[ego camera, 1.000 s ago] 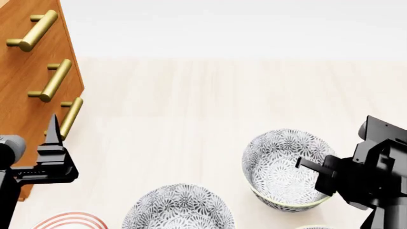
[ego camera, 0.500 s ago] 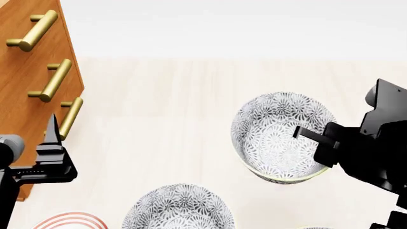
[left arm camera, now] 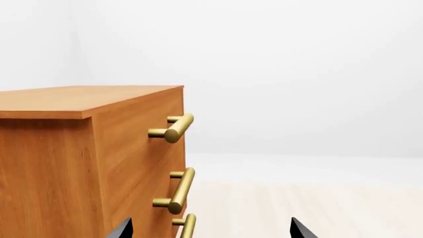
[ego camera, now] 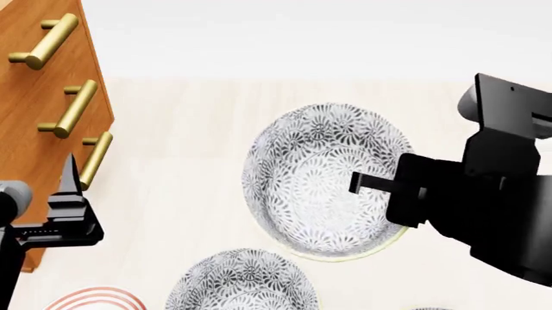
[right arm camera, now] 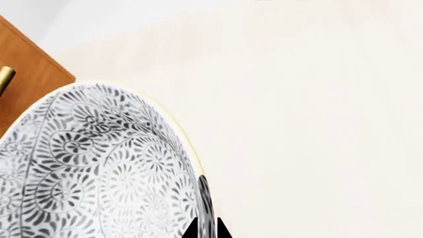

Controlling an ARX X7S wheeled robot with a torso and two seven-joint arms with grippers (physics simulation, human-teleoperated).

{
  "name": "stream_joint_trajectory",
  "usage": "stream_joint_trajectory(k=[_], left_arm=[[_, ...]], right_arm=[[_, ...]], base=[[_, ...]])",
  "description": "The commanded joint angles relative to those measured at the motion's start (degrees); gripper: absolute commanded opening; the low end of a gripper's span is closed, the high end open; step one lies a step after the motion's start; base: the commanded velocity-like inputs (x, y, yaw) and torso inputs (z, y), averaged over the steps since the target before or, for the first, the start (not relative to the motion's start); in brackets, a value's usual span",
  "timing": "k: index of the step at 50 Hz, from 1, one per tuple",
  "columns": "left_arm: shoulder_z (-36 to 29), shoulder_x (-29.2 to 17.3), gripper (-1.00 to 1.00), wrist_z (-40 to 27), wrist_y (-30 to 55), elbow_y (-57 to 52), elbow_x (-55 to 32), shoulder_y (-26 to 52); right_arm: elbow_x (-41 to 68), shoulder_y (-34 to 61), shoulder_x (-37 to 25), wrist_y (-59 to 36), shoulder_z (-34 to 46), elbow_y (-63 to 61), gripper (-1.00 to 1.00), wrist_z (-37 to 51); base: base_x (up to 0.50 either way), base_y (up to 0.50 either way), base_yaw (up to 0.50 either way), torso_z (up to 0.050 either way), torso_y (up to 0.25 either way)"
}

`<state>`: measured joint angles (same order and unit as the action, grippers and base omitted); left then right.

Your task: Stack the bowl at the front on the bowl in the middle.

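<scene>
2 patterned bowls show: the right gripper (ego camera: 373,186) is clamped on the rim of the lifted bowl (ego camera: 324,171), seemingly clear of the table (ego camera: 190,142), beyond the lower bowl (ego camera: 242,281). Left gripper (ego camera: 71,169) spread apart beside the dresser (ego camera: 43,77).

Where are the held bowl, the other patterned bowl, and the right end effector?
held bowl (ego camera: 319,174), head view, inner patterned wall left of centre
other patterned bowl (ego camera: 242,284), head view, patterned inside near its middle
right end effector (ego camera: 366,184), head view, tip of the finger reaching inside the held bowl
</scene>
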<state>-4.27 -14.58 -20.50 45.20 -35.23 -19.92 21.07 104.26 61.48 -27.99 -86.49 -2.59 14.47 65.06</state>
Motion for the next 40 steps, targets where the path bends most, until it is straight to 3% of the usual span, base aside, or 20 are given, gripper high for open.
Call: stream_joint_trajectory(k=[1, 23, 40], left_arm=[[0.0, -0.2, 1.0, -0.3, 0.2, 0.1, -0.5, 0.5], [-0.3, -0.3, 1.0, -0.9, -0.2, 0.4, -0.9, 0.4], [-0.3, -0.6, 1.0, -1.5, 0.1, -0.2, -1.6, 0.3]], right_arm=[[21.8, -0.6, -2.6, 2.7, 6.3, -5.8, -1.0, 13.4], [25.1, -4.2, -1.8, 3.9, 12.3, -14.2, -1.0, 13.5], [0.7, -7.3, 4.8, -1.7, 11.0, -9.8, -1.0, -6.3]], base=[[0.0, 0.0, 0.0, 0.0, 0.0], [0.0, 0.0, 0.0, 0.0, 0.0], [0.0, 0.0, 0.0, 0.0, 0.0]])
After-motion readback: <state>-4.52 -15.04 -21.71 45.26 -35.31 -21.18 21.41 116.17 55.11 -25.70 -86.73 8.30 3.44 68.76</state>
